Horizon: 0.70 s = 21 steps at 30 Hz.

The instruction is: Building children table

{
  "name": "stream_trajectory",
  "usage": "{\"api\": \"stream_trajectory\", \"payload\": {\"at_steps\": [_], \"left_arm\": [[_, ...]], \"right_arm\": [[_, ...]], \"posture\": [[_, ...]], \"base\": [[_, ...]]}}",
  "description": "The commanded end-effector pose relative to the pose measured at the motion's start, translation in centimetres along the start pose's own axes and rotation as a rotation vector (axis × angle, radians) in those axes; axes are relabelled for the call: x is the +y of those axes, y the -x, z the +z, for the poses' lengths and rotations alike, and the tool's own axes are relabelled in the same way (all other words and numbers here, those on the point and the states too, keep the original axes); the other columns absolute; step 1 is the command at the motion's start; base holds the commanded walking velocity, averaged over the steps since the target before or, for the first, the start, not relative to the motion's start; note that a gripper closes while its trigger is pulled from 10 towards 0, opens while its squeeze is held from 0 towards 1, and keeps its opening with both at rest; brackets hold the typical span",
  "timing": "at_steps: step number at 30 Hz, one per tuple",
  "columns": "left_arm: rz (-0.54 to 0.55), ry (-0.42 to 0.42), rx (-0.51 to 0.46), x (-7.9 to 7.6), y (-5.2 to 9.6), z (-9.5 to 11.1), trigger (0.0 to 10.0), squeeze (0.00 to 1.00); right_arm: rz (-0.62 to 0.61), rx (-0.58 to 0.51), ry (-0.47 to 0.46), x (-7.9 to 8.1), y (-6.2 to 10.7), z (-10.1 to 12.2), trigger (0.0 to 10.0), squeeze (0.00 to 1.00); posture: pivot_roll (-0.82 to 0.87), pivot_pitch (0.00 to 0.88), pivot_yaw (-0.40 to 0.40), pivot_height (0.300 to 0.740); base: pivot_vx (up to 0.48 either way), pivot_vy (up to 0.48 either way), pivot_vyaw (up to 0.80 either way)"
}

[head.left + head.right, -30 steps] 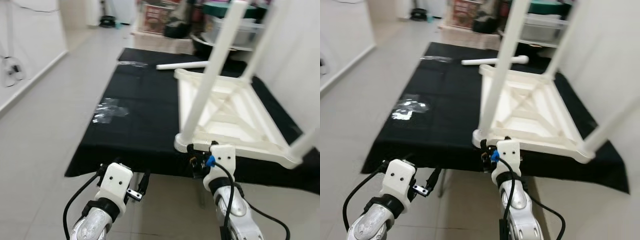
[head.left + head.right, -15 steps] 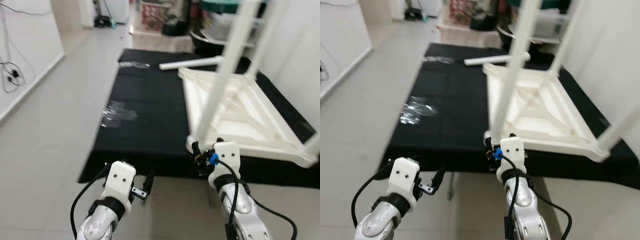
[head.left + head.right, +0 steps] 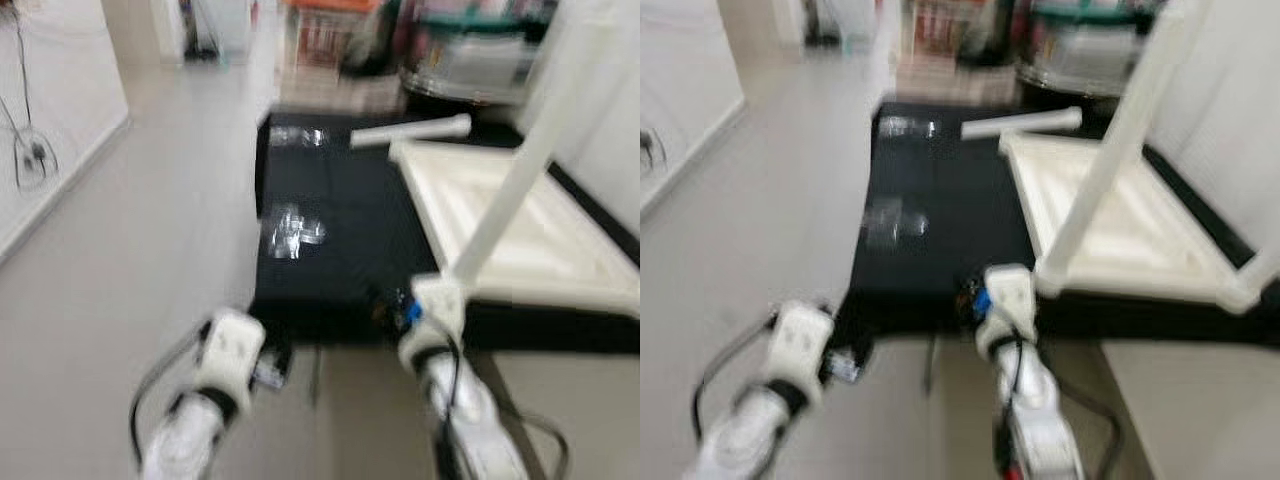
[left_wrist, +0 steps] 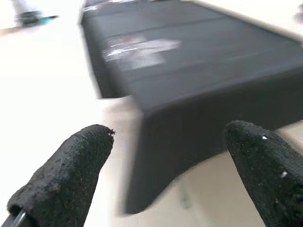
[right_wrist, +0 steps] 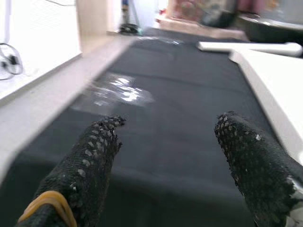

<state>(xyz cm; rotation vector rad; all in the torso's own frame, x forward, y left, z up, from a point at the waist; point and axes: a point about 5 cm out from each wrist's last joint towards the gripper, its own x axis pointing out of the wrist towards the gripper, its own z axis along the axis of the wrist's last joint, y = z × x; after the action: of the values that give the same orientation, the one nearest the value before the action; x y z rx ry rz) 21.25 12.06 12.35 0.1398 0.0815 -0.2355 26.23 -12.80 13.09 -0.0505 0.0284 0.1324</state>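
Views: both head views are blurred.
Counter: draped in black cloth, on a pale tiled floor.
Table: white, upside down on the counter's right part; one leg rises from its near corner.
Loose leg: white tube lying on the cloth just beyond the table's far edge.
Plastic wrap: clear, crumpled, on the cloth left of the table.
Left gripper: jaws wide apart, empty, at the counter's near left corner.
Right gripper: jaws wide apart, empty, at the near edge beside the table's corner.
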Motion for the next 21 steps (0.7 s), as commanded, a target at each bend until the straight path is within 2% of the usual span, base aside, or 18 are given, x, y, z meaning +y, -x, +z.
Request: {"api": "stream_trajectory", "payload": {"at_steps": [1,16,21], "left_arm": [[-0.007,0.017,-0.001,-0.35,-0.05,0.03,10.0,0.0],[-0.037,0.005,-0.012,-0.67,-0.06,0.1,10.0,0.0],[-0.042,0.015,-0.015,-0.68,0.0,0.23,10.0,0.0]], "right_arm": [[-0.011,0.013,0.005,-0.55,0.09,-0.3,10.0,0.0],[-0.006,0.012,0.01,-0.35,-0.16,-0.28,10.0,0.0],[-0.002,0.009,0.011,-0.24,-0.29,-0.17,10.0,0.0]], "posture": [[0.1,0.042,-0.11,0.74],[0.1,0.044,-0.114,0.74],[0.1,0.049,-0.113,0.74]], "base": [[0.247,0.0,0.0],[0.335,0.0,0.0],[0.48,0.0,0.0]]}}
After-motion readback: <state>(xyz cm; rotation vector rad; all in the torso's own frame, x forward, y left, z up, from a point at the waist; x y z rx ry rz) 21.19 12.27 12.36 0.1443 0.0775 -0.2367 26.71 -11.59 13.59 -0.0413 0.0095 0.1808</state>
